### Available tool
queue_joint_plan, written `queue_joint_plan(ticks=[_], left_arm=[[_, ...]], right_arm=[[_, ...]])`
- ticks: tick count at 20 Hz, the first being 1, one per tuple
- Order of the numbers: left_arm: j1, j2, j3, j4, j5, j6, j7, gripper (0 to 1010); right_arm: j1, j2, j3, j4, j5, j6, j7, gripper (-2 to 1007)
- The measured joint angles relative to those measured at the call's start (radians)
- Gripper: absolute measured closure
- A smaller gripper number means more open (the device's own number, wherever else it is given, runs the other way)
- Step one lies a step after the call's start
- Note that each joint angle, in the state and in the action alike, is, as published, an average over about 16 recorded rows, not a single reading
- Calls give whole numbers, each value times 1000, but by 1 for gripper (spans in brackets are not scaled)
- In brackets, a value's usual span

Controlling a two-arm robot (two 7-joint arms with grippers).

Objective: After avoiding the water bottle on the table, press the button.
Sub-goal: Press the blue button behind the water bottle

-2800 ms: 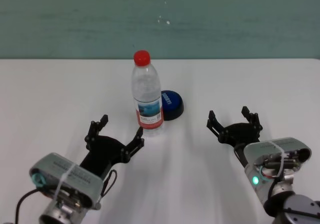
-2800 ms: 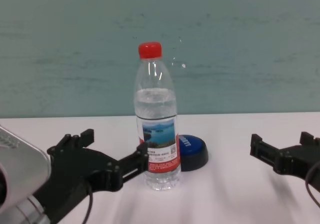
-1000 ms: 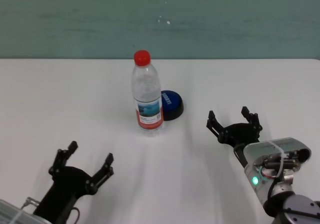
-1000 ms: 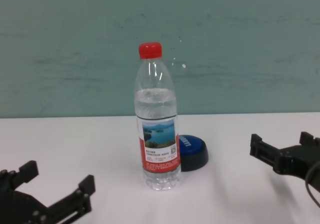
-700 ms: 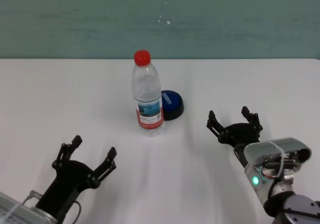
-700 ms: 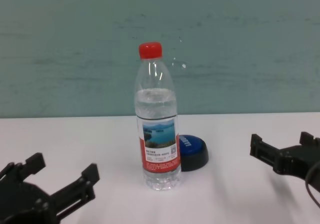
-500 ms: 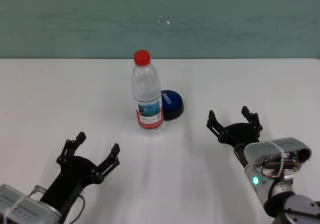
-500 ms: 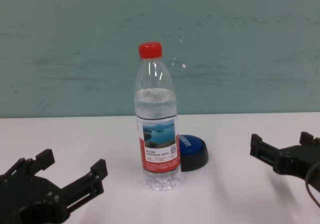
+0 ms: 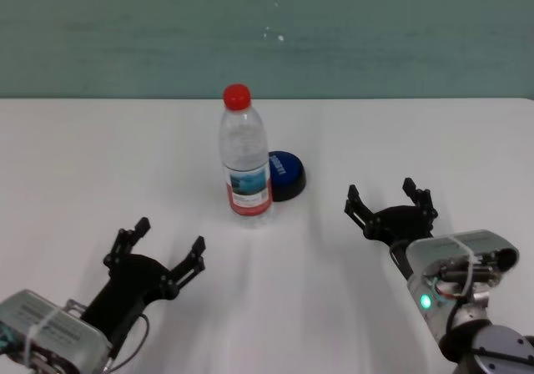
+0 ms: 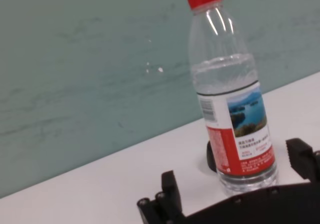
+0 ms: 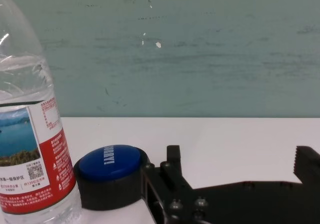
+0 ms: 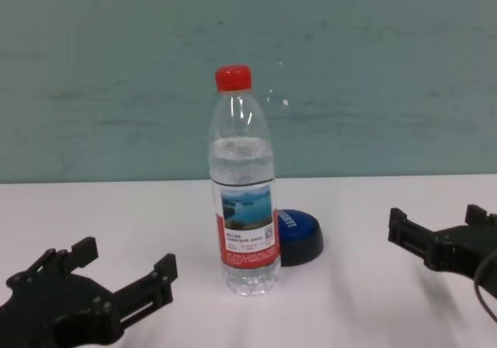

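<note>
Bottle (image 9: 247, 159) is standing upright on the table (image 9: 75, 174), hiding part of the button (image 9: 286, 174) behind it. Left gripper (image 9: 158, 261) and right gripper (image 9: 390, 206) are hovering nearby, fingers spread, empty. Tall, light bottle probably tips easily; rigid button wants a top-down press.

You see right gripper (image 11: 235, 176) close up front, black fingers (image 11: 172, 166) spread wide, nothing between them. Bottle (image 11: 27, 134) upright on white table (image 11: 225, 134) at gripper's ten o'clock, lake-photo label facing you. Blue button (image 11: 111, 163) on black base just beside bottle, at gripper's nine o'clock, near one fingertip, not touching. Teal wall (image 11: 200, 49) behind.
</note>
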Motion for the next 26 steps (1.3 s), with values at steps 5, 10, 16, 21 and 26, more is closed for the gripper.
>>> queue_joint_plan(ticks=[5,10,16,21,26], left_arm=[[-9,2,4,6,3,8,-1,10],[-8,2,4,6,3,8,-1,10],[-6,1,3,4,1,6,-1,10],[-6,1,2,3,0,5,-1,10],[-5,1,2,2,0,5,-1,10]], right_arm=[[0,0,0,0,0,0,0,1],[0,0,0,0,0,0,0,1],[0,0,0,0,0,0,0,1],[-5,5,-5,-10,-3,-7,17,1],[-22,20,-14,-41,-6,-20,59,1]])
